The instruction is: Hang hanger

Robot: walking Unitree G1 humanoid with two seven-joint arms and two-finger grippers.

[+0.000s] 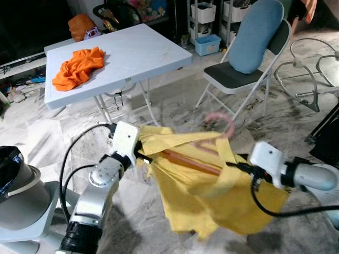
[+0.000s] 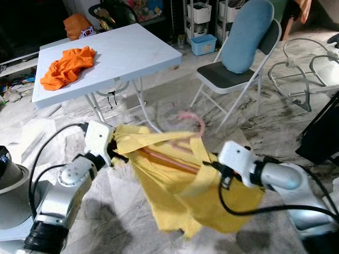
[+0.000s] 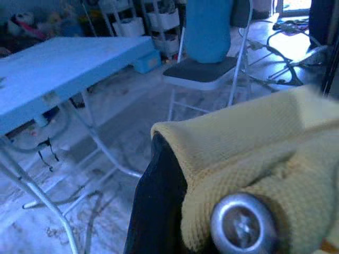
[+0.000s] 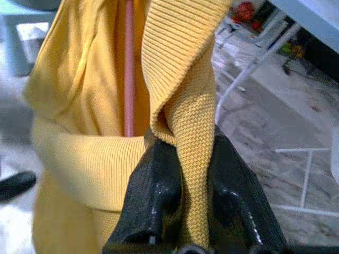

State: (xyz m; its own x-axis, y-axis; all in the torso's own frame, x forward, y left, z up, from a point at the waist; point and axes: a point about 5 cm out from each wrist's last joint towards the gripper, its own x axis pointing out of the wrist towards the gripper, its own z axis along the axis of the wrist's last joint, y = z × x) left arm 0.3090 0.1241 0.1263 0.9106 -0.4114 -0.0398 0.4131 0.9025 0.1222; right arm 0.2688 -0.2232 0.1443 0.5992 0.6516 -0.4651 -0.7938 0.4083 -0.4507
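A yellow knit garment (image 1: 206, 196) hangs in the air between my two arms, over a pink hanger (image 1: 190, 161) whose hook (image 1: 222, 120) sticks up, blurred. My left gripper (image 1: 142, 151) is shut on the garment's left edge, where one black finger (image 3: 156, 206) lies under the yellow cloth (image 3: 254, 159). My right gripper (image 1: 238, 168) is shut on the right edge, both fingers (image 4: 151, 196) pinching a fold of the knit (image 4: 193, 174). The hanger's pink bar (image 4: 128, 69) runs inside the garment.
A white folding table (image 1: 137, 53) with an orange cloth (image 1: 78, 67) stands at the back left. A folding chair (image 1: 238, 76) with a blue cushion (image 1: 254, 34) is back right. A dark stand (image 1: 326, 132) is at the far right, and a grey bucket (image 1: 18, 196) at my left.
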